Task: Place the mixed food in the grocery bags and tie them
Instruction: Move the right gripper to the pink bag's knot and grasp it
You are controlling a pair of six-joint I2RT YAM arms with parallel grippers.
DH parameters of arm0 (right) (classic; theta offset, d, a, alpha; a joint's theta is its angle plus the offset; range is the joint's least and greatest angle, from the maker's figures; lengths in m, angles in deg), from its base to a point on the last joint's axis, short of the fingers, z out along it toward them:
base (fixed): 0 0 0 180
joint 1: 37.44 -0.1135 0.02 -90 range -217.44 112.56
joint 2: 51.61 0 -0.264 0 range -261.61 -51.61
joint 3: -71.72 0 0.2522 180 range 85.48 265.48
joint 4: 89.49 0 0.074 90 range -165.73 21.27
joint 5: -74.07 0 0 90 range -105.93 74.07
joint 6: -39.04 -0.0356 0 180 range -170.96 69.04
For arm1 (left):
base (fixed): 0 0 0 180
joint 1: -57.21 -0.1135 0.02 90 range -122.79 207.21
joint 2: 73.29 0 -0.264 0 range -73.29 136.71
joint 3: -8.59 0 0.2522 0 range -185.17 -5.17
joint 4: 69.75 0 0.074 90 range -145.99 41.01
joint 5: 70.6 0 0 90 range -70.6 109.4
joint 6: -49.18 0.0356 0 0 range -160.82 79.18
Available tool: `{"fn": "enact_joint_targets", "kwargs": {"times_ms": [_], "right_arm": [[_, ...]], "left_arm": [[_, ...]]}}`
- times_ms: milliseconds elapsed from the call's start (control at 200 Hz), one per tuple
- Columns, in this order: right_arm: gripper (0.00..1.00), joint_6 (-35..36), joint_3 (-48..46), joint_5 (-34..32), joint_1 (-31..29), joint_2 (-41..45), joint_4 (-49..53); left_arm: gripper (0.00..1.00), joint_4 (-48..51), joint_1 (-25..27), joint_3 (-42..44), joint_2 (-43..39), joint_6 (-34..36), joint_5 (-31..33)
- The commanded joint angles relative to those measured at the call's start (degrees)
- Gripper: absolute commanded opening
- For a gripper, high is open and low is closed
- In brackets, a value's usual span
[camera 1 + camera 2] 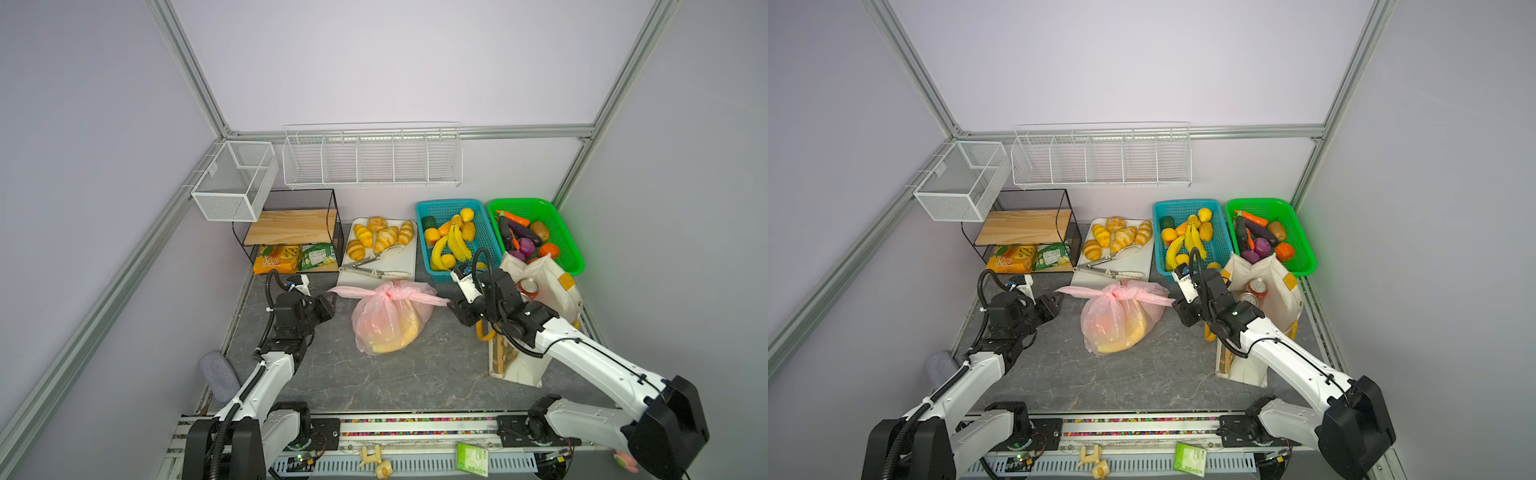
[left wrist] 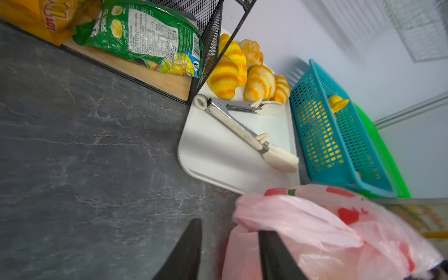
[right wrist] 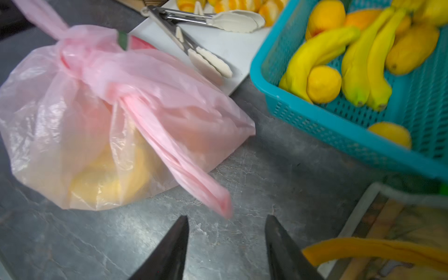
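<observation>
The pink plastic bag (image 1: 386, 320) (image 1: 1117, 320) lies knotted in the middle of the grey table, with yellow fruit showing through it (image 3: 104, 179). My left gripper (image 1: 328, 305) (image 2: 229, 226) is open beside the left handle tail (image 2: 291, 213), which rests against one fingertip. My right gripper (image 1: 451, 308) (image 3: 227, 217) is open, and the right handle tail (image 3: 213, 194) hangs loose just ahead of it. Behind the right arm the cream canvas tote (image 1: 552, 282) (image 1: 1281, 286) stands open with an orange soda can (image 1: 1257, 286) and a second can (image 1: 1248, 299) inside. Bananas (image 1: 453, 245) (image 3: 363, 60), oranges and a pear fill the teal basket (image 1: 484, 232).
A white tray (image 1: 376, 270) holding croissants and tongs (image 2: 240, 131) sits behind the pink bag. A green basket (image 1: 561, 232) of vegetables stands at the back right. A black wire shelf (image 1: 291, 224) with snack packs is at the back left, and a grey pad (image 1: 218, 374) lies by the left arm.
</observation>
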Motion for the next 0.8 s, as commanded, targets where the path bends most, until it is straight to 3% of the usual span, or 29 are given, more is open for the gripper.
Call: {"fn": "enact_joint_targets", "kwargs": {"times_ms": [0,20,35,55,140,250,400,560,660,740,800], "right_arm": [[0.67,8.6,4.9,-1.7,-3.1,1.9,1.5],[0.71,9.4,5.8,-0.1,-3.7,1.5,1.8],[0.84,10.1,6.7,1.0,-4.2,0.9,1.9],[0.9,11.0,7.7,2.0,-4.9,0.0,2.1],[1.0,16.6,13.0,5.7,-8.1,-5.7,3.9],[0.92,24.2,20.8,12.7,-9.1,-14.7,8.7],[0.88,31.1,27.9,16.3,-10.1,-24.0,12.5],[0.89,34.4,32.8,15.5,-11.2,-31.9,16.6],[0.99,34.6,34.1,15.2,-11.7,-35.5,16.9],[0.84,34.3,35.4,15.6,-11.8,-37.2,17.9],[0.65,33.5,35.7,15.9,-11.9,-37.5,17.8]], "left_arm": [[0.52,-0.4,-0.2,-0.6,-4.2,-0.4,-3.7],[0.54,-0.3,-0.2,-0.4,-5.1,-0.5,-3.7],[0.56,-0.1,-0.2,-0.2,-5.7,-0.5,-3.7],[0.59,0.1,-0.2,0.0,-6.7,-0.5,-3.7],[0.68,2.6,-0.2,0.6,-10.8,-0.3,-2.3],[0.76,4.1,-0.1,2.5,-16.3,-0.6,1.8],[0.79,7.9,-0.2,2.8,-21.3,-0.4,4.2],[0.8,8.7,-0.2,3.1,-23.6,-1.0,4.2],[0.8,9.3,-0.2,3.0,-23.6,-0.5,3.8],[0.81,9.6,-0.2,3.0,-23.7,-0.4,3.4],[0.81,9.7,-0.2,3.0,-23.9,-0.6,2.9]]}}
